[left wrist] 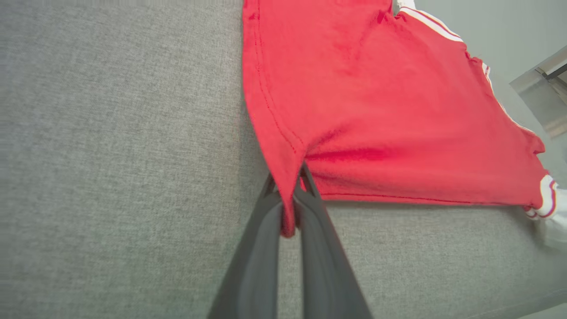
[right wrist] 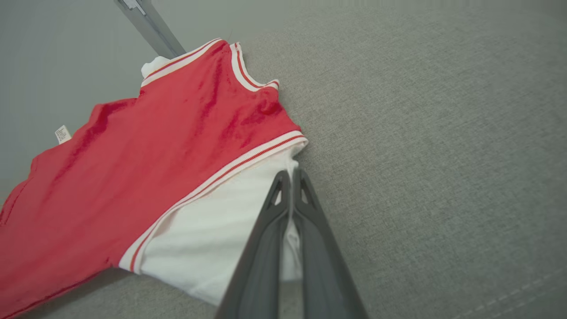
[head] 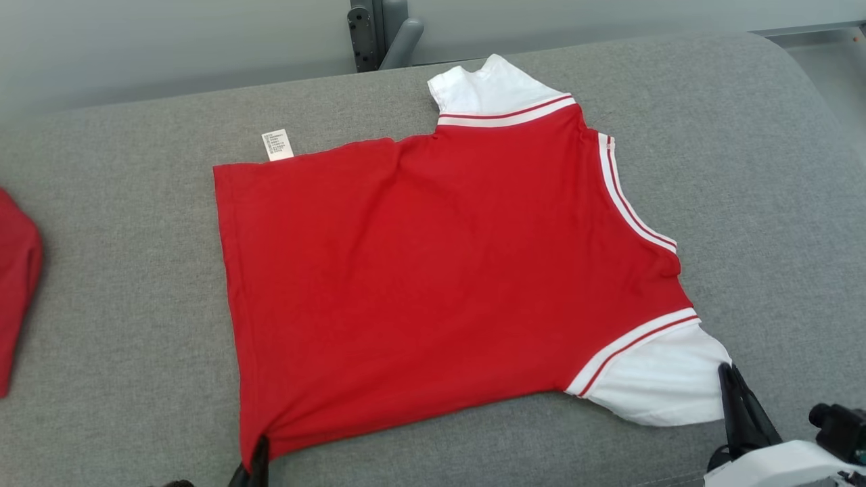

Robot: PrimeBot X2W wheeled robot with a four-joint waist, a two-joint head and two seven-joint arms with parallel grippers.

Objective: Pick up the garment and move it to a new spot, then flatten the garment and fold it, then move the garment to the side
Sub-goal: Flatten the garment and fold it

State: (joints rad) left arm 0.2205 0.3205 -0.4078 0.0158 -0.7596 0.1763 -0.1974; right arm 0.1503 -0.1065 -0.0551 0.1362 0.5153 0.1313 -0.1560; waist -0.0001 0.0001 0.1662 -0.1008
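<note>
Near edge: L gripper (left wrist: 289, 177) pinched tight on near-left hem corner of garment (head: 433, 270). R gripper (right wrist: 290, 175) clamped on edge of near white sleeve (head: 663, 385).

Mid: garment = red tee, lies centre of grey padded surface (head: 122, 338), spread mostly flat, hem left, collar right, minor wrinkles. At left edge a second red cloth (head: 17, 270), prob. a separate item, too cropped to tell.

Far: other white sleeve (head: 487, 88) out flat; care label (head: 277, 144) pokes past far hem corner.

Status (judged): relocation looks done, flattening approx. complete. Fold + move to side not yet begun.
</note>
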